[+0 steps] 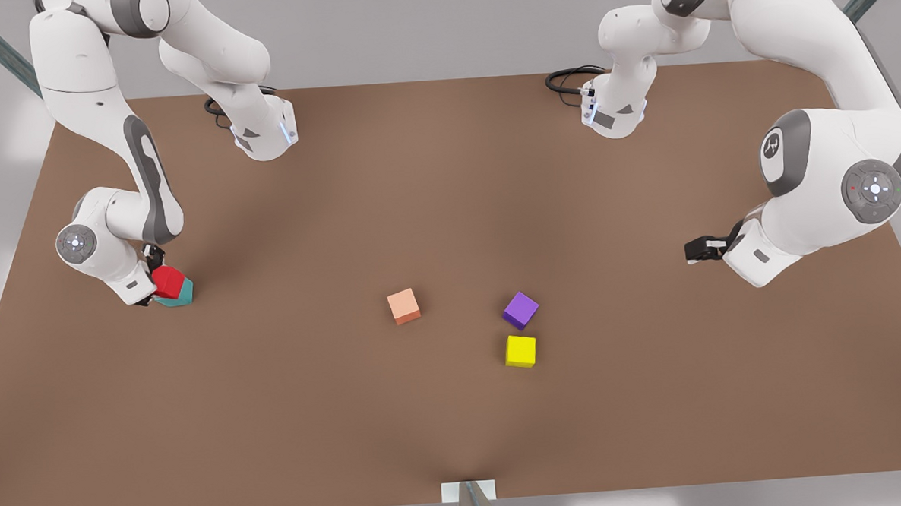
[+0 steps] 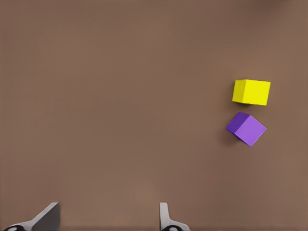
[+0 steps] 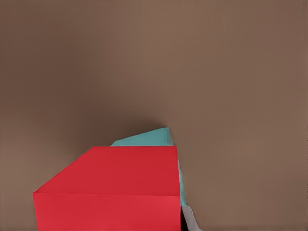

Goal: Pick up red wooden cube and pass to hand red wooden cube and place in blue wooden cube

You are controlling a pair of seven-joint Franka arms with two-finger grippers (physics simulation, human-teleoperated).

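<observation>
At the front view's left, my right gripper (image 1: pixel 154 280) is shut on the red wooden cube (image 1: pixel 170 281). It holds the cube tilted, right over the teal blue wooden cube (image 1: pixel 184 293) on the table. In the right wrist view the red wooden cube (image 3: pixel 110 187) covers most of the blue wooden cube (image 3: pixel 149 138); I cannot tell whether they touch. My left gripper (image 1: pixel 694 251) waits at the front view's right, above the table. Its fingers (image 2: pixel 166 219) stand open with nothing between them.
A pale salmon-orange cube (image 1: pixel 403 306) lies mid-table. A purple cube (image 1: pixel 521 310) and a yellow cube (image 1: pixel 521 351) sit close together to its right, and show as purple cube (image 2: pixel 247 128) and yellow cube (image 2: pixel 251 92) in the left wrist view. The brown table (image 1: pixel 447 169) ends near the front.
</observation>
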